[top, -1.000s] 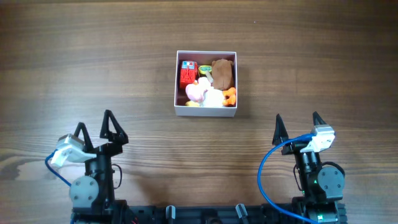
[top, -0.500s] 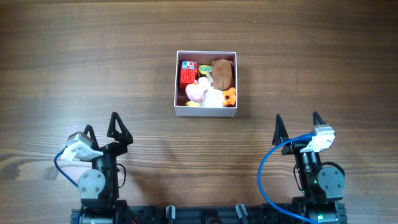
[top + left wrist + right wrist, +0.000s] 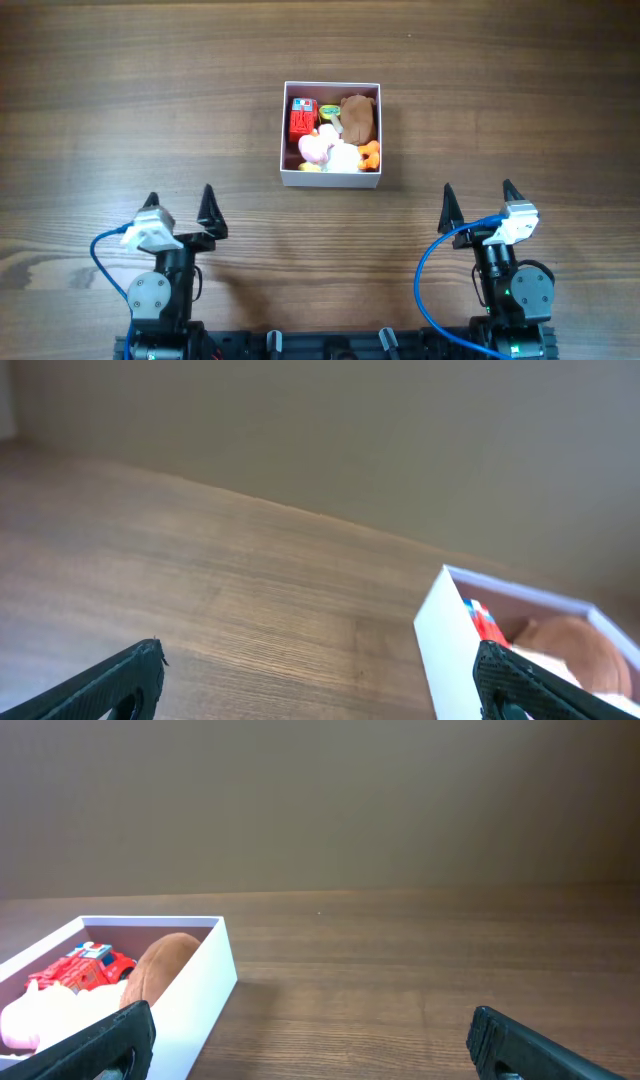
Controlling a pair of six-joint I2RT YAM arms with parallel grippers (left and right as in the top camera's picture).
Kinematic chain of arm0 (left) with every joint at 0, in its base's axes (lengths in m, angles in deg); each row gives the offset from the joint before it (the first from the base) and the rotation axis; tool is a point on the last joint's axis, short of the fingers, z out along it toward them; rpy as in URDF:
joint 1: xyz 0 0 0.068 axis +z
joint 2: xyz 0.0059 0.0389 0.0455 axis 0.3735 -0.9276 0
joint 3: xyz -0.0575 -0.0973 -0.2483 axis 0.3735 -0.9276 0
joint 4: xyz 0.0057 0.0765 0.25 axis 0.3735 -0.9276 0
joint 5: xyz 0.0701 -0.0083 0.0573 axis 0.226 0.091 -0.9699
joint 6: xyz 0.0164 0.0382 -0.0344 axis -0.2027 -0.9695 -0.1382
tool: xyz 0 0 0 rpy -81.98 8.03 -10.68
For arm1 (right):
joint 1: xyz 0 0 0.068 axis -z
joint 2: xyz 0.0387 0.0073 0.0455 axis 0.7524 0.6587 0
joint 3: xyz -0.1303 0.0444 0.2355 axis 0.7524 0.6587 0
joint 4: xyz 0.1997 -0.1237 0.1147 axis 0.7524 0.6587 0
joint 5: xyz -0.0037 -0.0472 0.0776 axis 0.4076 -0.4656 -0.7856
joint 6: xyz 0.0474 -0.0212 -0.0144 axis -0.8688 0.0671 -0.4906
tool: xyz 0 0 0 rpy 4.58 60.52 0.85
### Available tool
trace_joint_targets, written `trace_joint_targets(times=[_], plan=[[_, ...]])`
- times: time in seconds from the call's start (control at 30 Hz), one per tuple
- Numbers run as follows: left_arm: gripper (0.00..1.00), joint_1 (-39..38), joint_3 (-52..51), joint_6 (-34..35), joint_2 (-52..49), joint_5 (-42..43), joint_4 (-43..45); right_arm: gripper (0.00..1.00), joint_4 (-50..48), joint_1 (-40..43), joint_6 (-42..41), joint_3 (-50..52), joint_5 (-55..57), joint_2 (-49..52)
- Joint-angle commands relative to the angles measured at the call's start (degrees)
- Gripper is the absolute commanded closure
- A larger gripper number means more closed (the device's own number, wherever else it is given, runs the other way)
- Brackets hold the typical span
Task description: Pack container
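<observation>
The container [image 3: 331, 179], a small square white-walled box, sits at the table's centre and holds several little toys: a red toy truck [image 3: 301, 118], a brown plush [image 3: 358, 116], a pink and white toy [image 3: 318, 150] and an orange one [image 3: 371, 153]. It also shows in the left wrist view [image 3: 445, 650] and in the right wrist view [image 3: 200, 990]. My left gripper [image 3: 180, 204] is open and empty, near the table's front left. My right gripper [image 3: 477, 199] is open and empty, near the front right. Both are well short of the container.
The wooden table [image 3: 120, 90] surrounds the container. A plain beige wall [image 3: 320, 800] stands behind the table's far edge. Blue cables [image 3: 425, 290] loop beside both arm bases at the front.
My left gripper has swung to the right and turned from pointing left toward pointing straight ahead. The right arm and the container have not moved.
</observation>
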Motion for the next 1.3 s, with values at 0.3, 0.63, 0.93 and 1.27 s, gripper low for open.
trace_joint_targets(times=[0.3, 0.63, 0.93, 1.27], plan=[[0.00, 0.6, -0.9, -7.3, 0.7, 4.3, -0.7, 0.00, -0.2, 0.2, -0.8, 0.2, -1.1, -0.3], [0.00, 0.6, -0.9, -7.3, 0.6, 4.3, -0.7, 0.00, -0.2, 0.2, -0.8, 0.2, -1.1, -0.3], [0.00, 0.6, -0.9, -7.3, 0.6, 4.3, -0.7, 0.00, -0.2, 0.2, -0.9, 0.2, -1.1, -0.3], [0.00, 0.6, -0.9, -7.3, 0.6, 4.3, -0.7, 0.00, -0.2, 0.2, -0.8, 0.2, -1.1, -0.3]])
